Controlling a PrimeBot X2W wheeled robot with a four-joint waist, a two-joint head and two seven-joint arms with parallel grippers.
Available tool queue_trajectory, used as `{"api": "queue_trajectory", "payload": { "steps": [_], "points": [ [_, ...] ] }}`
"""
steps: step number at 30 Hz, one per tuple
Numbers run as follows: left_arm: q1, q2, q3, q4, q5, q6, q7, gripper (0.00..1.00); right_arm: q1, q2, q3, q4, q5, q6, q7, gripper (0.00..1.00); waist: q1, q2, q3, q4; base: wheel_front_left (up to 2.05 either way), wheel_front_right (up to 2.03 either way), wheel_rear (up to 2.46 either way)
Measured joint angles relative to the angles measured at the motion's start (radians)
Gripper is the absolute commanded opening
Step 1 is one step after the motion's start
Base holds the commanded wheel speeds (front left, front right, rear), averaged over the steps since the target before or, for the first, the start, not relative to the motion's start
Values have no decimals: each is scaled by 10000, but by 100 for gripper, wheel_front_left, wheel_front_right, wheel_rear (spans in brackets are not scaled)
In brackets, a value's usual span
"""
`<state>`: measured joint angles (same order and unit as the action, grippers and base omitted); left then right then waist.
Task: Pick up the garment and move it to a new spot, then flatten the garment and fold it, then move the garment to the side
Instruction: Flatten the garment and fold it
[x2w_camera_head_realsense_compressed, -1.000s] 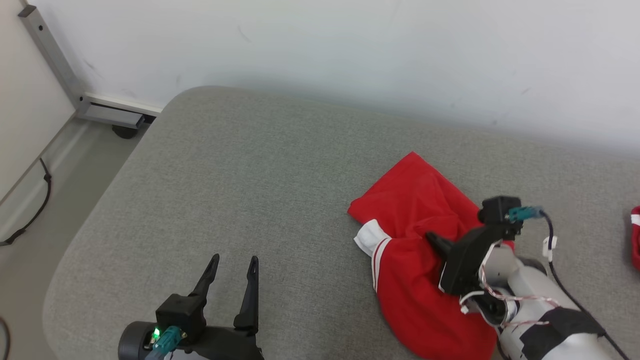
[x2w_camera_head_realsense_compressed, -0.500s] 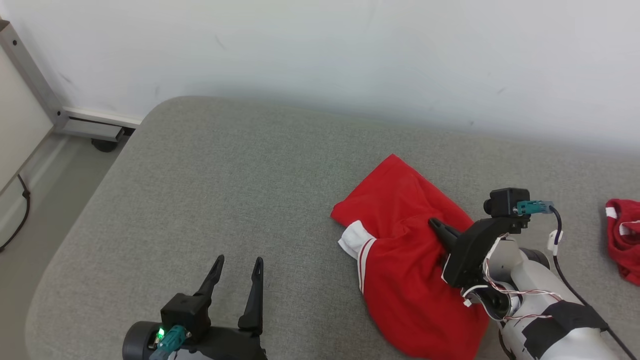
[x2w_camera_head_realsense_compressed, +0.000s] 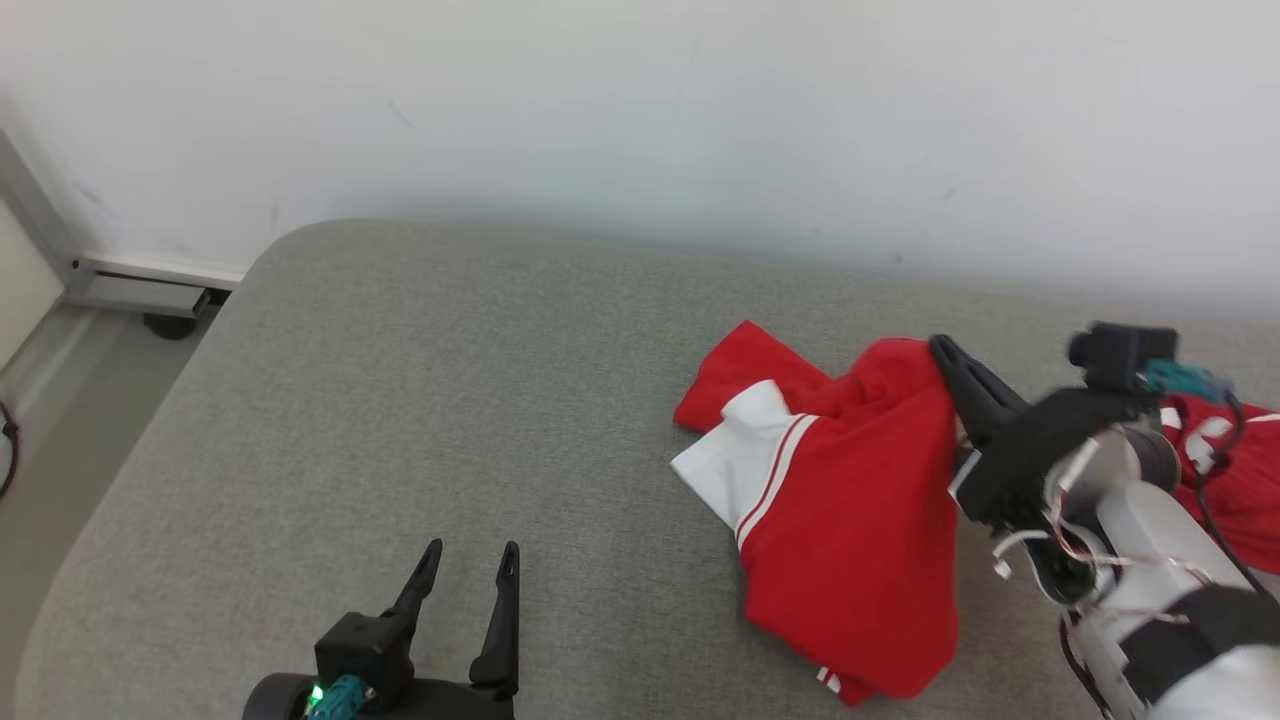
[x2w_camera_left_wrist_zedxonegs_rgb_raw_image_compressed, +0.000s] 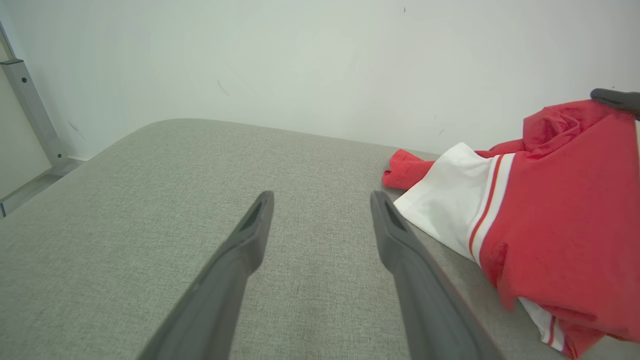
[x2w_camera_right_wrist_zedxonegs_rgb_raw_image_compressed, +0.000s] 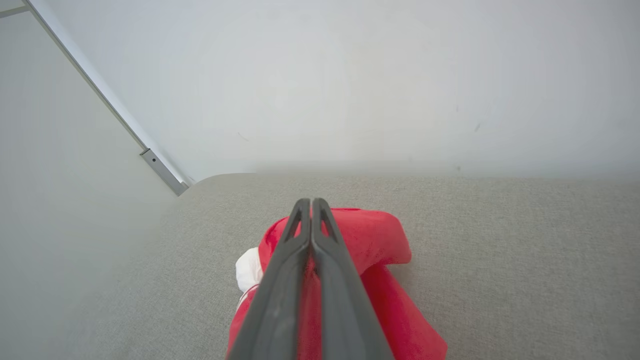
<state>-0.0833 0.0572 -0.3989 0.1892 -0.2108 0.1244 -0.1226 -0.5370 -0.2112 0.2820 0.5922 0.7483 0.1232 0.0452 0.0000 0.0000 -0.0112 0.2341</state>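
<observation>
The garment (x2w_camera_head_realsense_compressed: 850, 510) is red with a white, red-striped band and hangs partly lifted off the grey table (x2w_camera_head_realsense_compressed: 450, 400). Its lower part still drapes on the surface. My right gripper (x2w_camera_head_realsense_compressed: 942, 350) is shut on the garment's upper fold, with the cloth falling below its fingers. In the right wrist view the two fingers (x2w_camera_right_wrist_zedxonegs_rgb_raw_image_compressed: 311, 220) are pressed together over red cloth (x2w_camera_right_wrist_zedxonegs_rgb_raw_image_compressed: 370, 240). My left gripper (x2w_camera_head_realsense_compressed: 470, 556) is open and low at the near left, well clear of the garment. The left wrist view shows it spread over bare table, the garment (x2w_camera_left_wrist_zedxonegs_rgb_raw_image_compressed: 550, 200) to its right.
A second red and white piece of clothing (x2w_camera_head_realsense_compressed: 1225, 470) lies at the right, behind my right forearm. A white wall (x2w_camera_head_realsense_compressed: 640, 120) rises just behind the table. A metal frame foot (x2w_camera_head_realsense_compressed: 140, 290) stands on the floor past the table's rounded left corner.
My right gripper has risen and moved toward the wall with the garment, pulling it up off the table and unfurling the white band. The head camera has turned right. The left gripper has stayed put.
</observation>
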Motion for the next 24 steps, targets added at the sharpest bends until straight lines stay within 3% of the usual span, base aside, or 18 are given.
{"api": "queue_trajectory", "payload": {
  "steps": [7, 12, 20, 24],
  "points": [
    [268, 0, 163, -67, 0, 0, 0, 100, 2483, -725, -286, -1528, 69, 0, -738, 0, 0, 0, -104, -455, 0, 0, 0],
    [392, 0, 236, -155, 0, 0, 4, 100, 3965, -876, -397, -2552, 73, 0, -986, 0, -1, 0, -118, -876, 0, 0, 0],
    [301, -13, -102, -265, 19, -2, 176, 100, 5921, -888, -422, -3601, 623, -12, -750, 0, -1, -1, 75, -1441, 0, 0, 0],
    [25, -13, -217, -240, 21, -12, 228, 100, 6541, -959, -182, -3593, 663, -221, -347, 0, 0, 0, 240, -1477, 0, 0, 0]
  ]
}}
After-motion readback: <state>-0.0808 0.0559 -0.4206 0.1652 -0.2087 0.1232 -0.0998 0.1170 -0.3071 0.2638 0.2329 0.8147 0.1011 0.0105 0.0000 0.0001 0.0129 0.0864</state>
